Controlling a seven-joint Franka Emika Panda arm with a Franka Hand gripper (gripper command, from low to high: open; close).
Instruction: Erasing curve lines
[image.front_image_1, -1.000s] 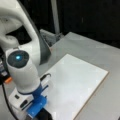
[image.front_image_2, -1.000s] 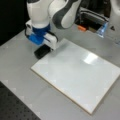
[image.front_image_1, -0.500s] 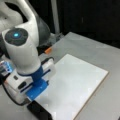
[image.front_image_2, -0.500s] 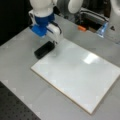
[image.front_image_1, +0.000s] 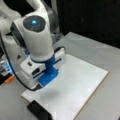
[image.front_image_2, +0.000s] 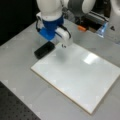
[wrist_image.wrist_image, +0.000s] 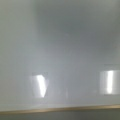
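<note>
The white rectangular board (image.front_image_1: 77, 82) (image.front_image_2: 80, 72) lies flat on the grey table in both front views. The curve lines do not show on it in any view. My gripper (image.front_image_1: 48, 76) (image.front_image_2: 56, 37), on its blue mount, hangs above the board's corner nearest the arm. A black block-shaped eraser (image.front_image_1: 38, 111) (image.front_image_2: 44, 49) lies on the table just off that corner, apart from the gripper. The wrist view holds only the bare board surface (wrist_image.wrist_image: 65, 45), two bright glare spots and the board's edge along the bottom; no fingers appear there.
The arm's white base (image.front_image_1: 10, 47) stands at a front view's left. An orange item (image.front_image_2: 82, 28) and other gear lie behind the board at a front view's top. A dark perforated surface (image.front_image_2: 15, 110) borders the table at a front view's bottom left.
The gripper was down at the black eraser beside the board. It has risen and shifted over the board's corner, and the eraser has stayed lying on the table.
</note>
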